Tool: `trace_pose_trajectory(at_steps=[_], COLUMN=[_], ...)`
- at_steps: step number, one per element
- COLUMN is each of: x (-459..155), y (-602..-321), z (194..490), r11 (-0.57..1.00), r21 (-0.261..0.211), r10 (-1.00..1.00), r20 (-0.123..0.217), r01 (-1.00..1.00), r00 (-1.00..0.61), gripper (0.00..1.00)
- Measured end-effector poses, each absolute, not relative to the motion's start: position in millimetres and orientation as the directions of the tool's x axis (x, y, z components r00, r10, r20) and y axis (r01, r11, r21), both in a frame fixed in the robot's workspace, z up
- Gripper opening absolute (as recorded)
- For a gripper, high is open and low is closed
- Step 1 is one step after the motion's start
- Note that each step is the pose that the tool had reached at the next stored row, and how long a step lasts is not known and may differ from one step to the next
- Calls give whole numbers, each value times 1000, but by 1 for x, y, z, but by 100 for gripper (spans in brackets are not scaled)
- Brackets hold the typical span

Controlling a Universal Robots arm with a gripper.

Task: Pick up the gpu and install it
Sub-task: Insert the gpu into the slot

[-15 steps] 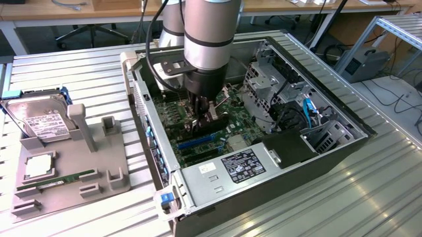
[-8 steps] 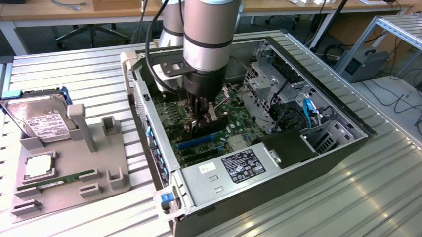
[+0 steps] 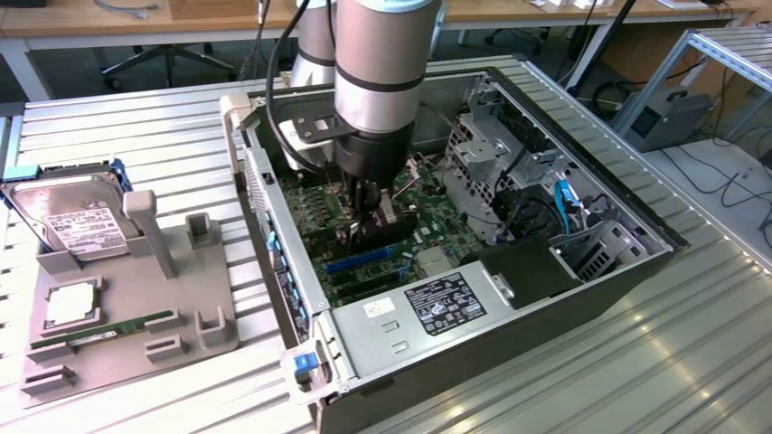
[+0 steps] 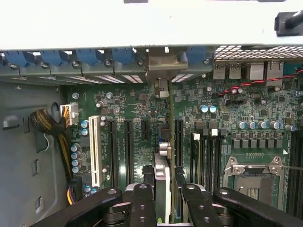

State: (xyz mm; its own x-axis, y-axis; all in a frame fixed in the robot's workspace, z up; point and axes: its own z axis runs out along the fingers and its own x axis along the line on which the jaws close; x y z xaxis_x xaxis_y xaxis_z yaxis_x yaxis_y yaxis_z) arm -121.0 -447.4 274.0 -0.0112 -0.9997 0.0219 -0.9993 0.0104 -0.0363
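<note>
The gripper (image 4: pixel 163 196) is reaching down into the open computer case (image 3: pixel 627 271), and its black fingers (image 4: pixel 142 203) are standing mostly closed, clamping the gpu (image 4: pixel 169 142) between them. The card is sitting edge-on in the wrist view, so it is showing as a thin dark line running from between the fingers, low in the middle of the frame, up toward the rear wall of the case at the top. Its long axis is lying parallel to the expansion slots (image 4: pixel 128 146). Its pale metal bracket (image 4: pixel 162 64) is appearing near the row of blue slot latches (image 4: pixel 94 56) at upper centre, seemingly level with one of the rear openings, though I cannot tell whether it is seated there.

In the exterior view the gripper (image 3: pixel 365 221) is hanging at frame centre, straight over the green motherboard (image 3: pixel 422 212), so the card is directly under the arm rather than off to a side. Whether its edge is already in the slot I cannot make out.

The board is matte green, crowded with small silver-topped capacitors; the slots are long black plastic, one of them white (image 4: pixel 95 149). The case is brushed grey sheet metal. At the left of the exterior frame a grey moulded holder (image 3: pixel 157 298) is carrying a silver hard drive (image 3: pixel 72 221) and a green memory stick (image 3: pixel 115 330).
</note>
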Motion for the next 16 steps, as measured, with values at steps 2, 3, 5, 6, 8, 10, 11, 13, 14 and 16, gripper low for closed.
trace_pose_trajectory(at_steps=[2, 3, 5, 6, 8, 10, 11, 13, 14, 16], x=[-121, -121, -121, -122, -122, -123, -123, -123, -123, -124], y=[-447, -447, -447, -447, -447, -447, -447, -447, -447, -447], z=[273, 273, 272, 272, 271, 270, 270, 269, 269, 268], r11=[10, 10, 10, 10, 10, 10, 10, 10, 10, 10], r21=[-36, -36, -36, -36, -36, -36, -36, -36, -36, -36], r10=[-1000, -1000, -1000, -1000, -1000, -1000, -1000, -1000, -1000, -1000], r20=[22, 22, 22, 22, 22, 22, 22, 22, 22, 22], r01=[-999, -999, -999, -999, -999, -999, -999, -999, -999, -999], r00=[-11, -11, -11, -11, -11, -11, -11, -11, -11, -11], gripper=[27, 27, 27, 27, 27, 27, 27, 27, 27, 27])
